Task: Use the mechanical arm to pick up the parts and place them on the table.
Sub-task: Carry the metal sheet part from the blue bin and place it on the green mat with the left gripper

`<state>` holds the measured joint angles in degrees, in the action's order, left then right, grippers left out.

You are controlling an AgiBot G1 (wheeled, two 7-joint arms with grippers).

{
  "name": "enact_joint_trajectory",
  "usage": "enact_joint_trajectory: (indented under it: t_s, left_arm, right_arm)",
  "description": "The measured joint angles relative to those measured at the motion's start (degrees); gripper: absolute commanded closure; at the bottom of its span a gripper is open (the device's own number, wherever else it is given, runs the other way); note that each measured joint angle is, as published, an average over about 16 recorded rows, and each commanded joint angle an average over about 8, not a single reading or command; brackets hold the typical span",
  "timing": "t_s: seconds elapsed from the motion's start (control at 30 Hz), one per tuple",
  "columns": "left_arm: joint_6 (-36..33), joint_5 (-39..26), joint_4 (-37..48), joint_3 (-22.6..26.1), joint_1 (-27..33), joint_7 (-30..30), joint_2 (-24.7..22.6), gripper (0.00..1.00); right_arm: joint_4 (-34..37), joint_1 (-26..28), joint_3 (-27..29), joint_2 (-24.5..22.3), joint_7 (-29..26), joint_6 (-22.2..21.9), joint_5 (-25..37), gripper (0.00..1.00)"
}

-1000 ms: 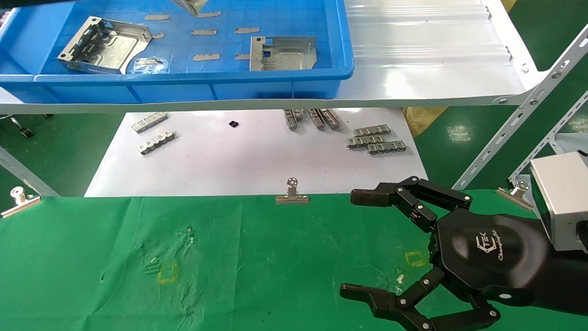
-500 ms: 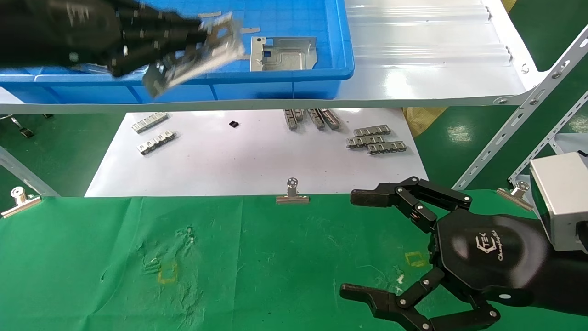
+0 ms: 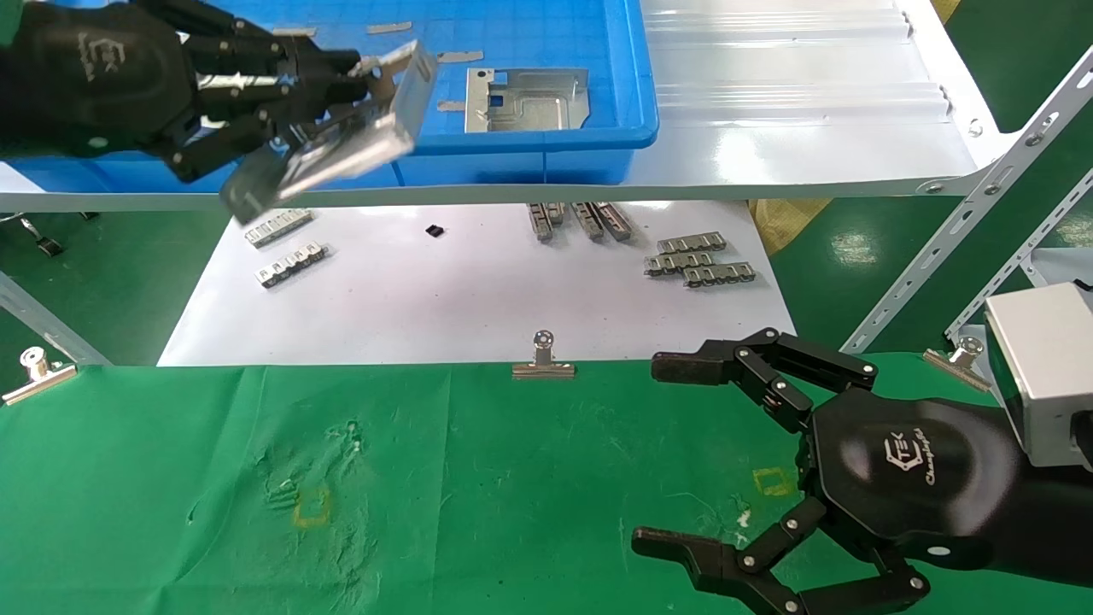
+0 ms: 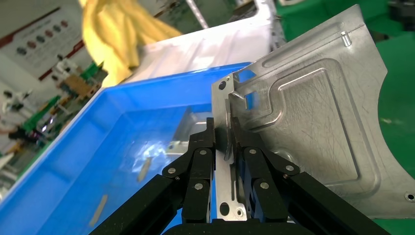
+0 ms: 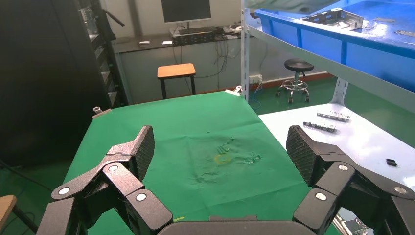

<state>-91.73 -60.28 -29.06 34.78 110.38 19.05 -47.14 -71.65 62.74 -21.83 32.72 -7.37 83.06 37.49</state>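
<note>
My left gripper is shut on a silvery stamped part and holds it tilted in the air over the front edge of the blue tray. In the left wrist view the jaws pinch the part's folded edge and the part stands out beyond them. A second part lies flat in the tray. The green-cloth table lies below. My right gripper is open and empty, high over the table's right side; the right wrist view shows its fingers wide apart over the cloth.
A white sheet beyond the table holds small grey slotted strips. Steel binder clips grip the cloth's far edge. A white shelf carries the tray, with slanted steel struts at the right. Yellow square outlines mark the cloth.
My left arm has come into view from the top left carrying the part, lifted out of the tray and moved toward me and down. The right arm has not moved.
</note>
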Motion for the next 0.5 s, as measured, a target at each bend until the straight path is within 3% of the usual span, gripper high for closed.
enact_joint_trajectory:
  t_s: [0.27,0.5]
  left_arm:
    - [0.1,5.8,-12.7,6.4,-4.5,4.1,6.2,1.00]
    - [1.2,5.2,-19.7,13.3,-7.3,12.7,9.8,1.00]
  right_arm:
    - [0.0,0.0,0.0,0.0,0.0,0.0,0.0,0.00]
    - [0.0,0.0,0.0,0.0,0.0,0.0,0.0,0.00]
